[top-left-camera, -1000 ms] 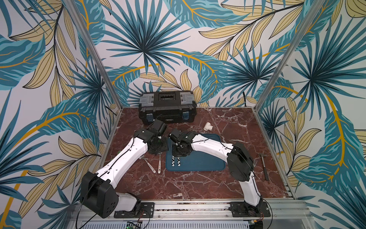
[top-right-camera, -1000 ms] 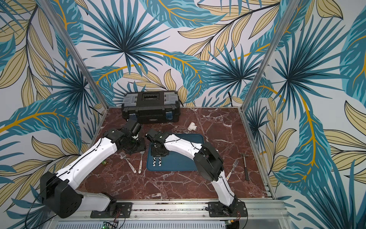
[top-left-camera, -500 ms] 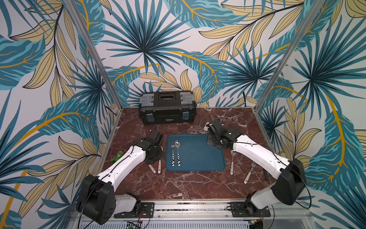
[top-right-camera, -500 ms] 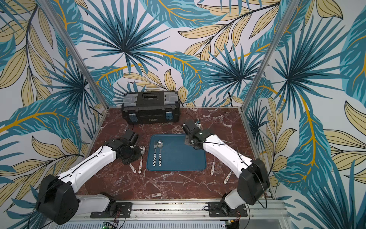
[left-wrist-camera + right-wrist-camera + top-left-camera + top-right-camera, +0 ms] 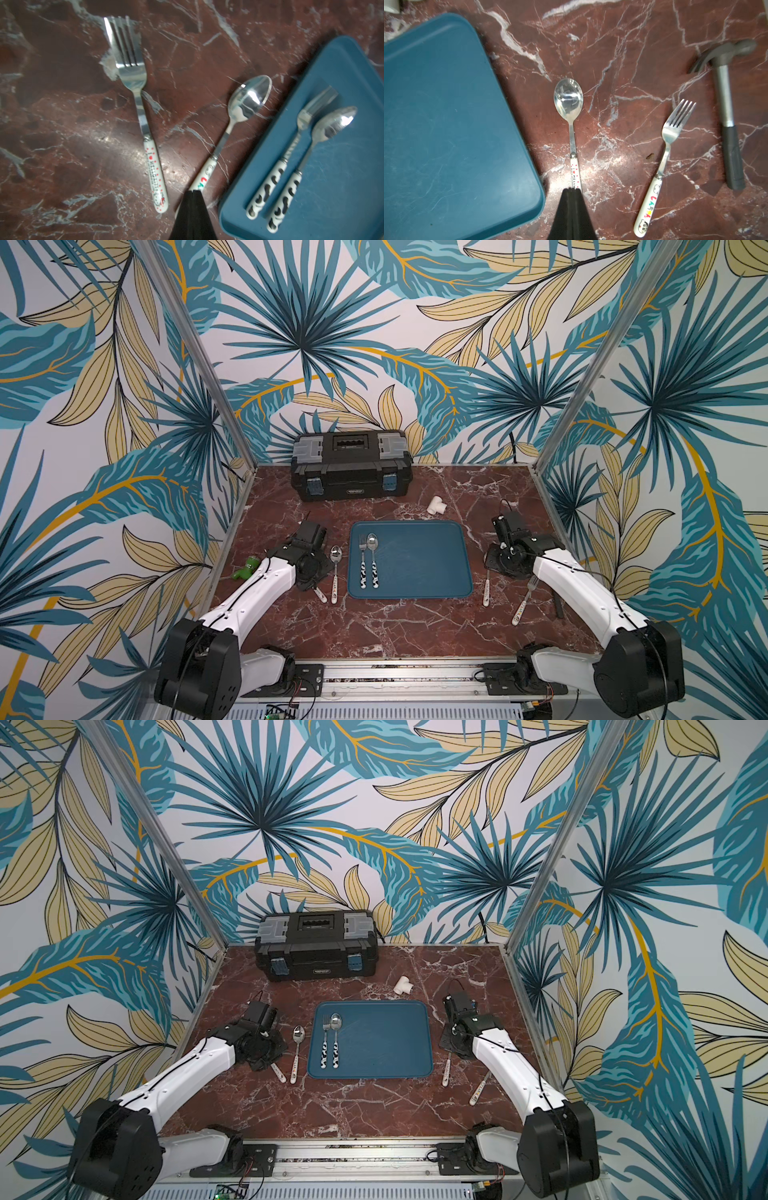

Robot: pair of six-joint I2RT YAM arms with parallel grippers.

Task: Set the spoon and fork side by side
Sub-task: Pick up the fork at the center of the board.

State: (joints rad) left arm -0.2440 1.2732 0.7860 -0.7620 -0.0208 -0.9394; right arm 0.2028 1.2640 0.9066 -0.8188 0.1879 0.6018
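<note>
A black toolbox point(image 5: 351, 466) stood closed at the back of the marble table point(image 5: 415, 626), against leaf-print walls point(image 5: 299, 323). A white pipe tee point(image 5: 436, 505) lay in front of it, near the far right corner of the blue tray point(image 5: 415, 568). A green toy point(image 5: 248, 567) sat at the table's left edge. Left of the tray lay a dotted fork point(image 5: 137, 104) and a lettered spoon point(image 5: 239, 116), apart. Right of it lay a dotted spoon point(image 5: 571, 124), a lettered fork point(image 5: 668, 145), then a hammer point(image 5: 726, 116).

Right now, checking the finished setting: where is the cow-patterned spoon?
In both top views the cow-patterned spoon lies in the left part of the blue tray, just right of the matching fork.
</note>
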